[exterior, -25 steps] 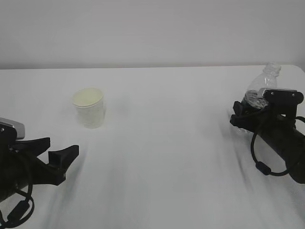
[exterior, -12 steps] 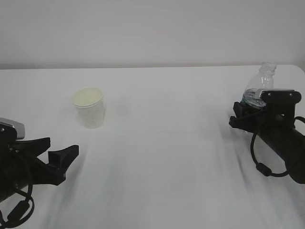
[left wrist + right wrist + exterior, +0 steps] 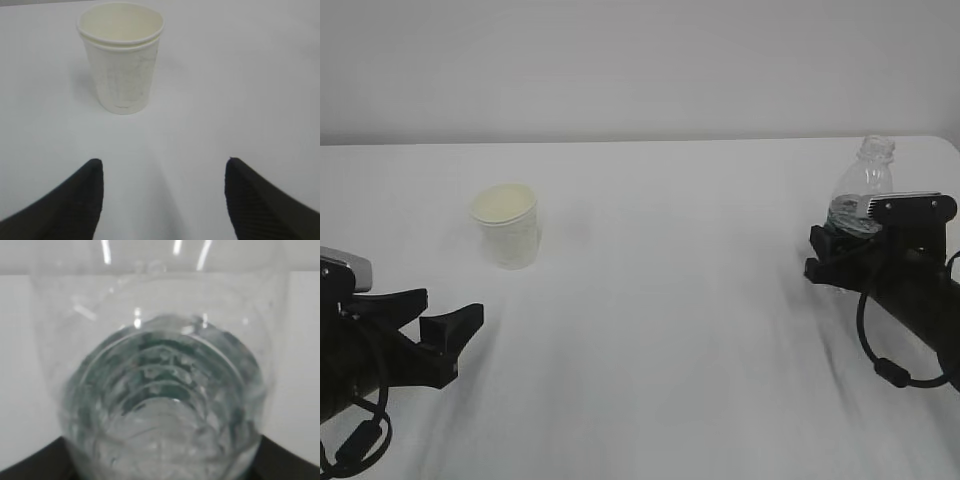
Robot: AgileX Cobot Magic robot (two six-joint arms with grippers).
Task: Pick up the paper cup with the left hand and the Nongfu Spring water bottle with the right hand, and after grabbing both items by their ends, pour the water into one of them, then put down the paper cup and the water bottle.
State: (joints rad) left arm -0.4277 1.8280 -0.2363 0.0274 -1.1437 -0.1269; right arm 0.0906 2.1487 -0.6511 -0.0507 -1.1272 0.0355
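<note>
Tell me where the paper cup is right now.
The paper cup stands upright on the table's left side in the exterior view, ahead of the open left gripper, untouched.

The left arm is matte black, built of blocky, angular parts. A silver-grey box with a lighter top face sits behind the jaws, on the wrist's upper side. A black cable hangs in a loop below the wrist, with a thick cylindrical bead on it. Ahead of the box, the left gripper ends in two wedge-shaped black fingers tapering to blunt tips, their surface smooth.

The right arm is likewise black, with a silver-edged box above and behind its jaws. A black cable curves under it, carrying a dark oval bead.
</note>
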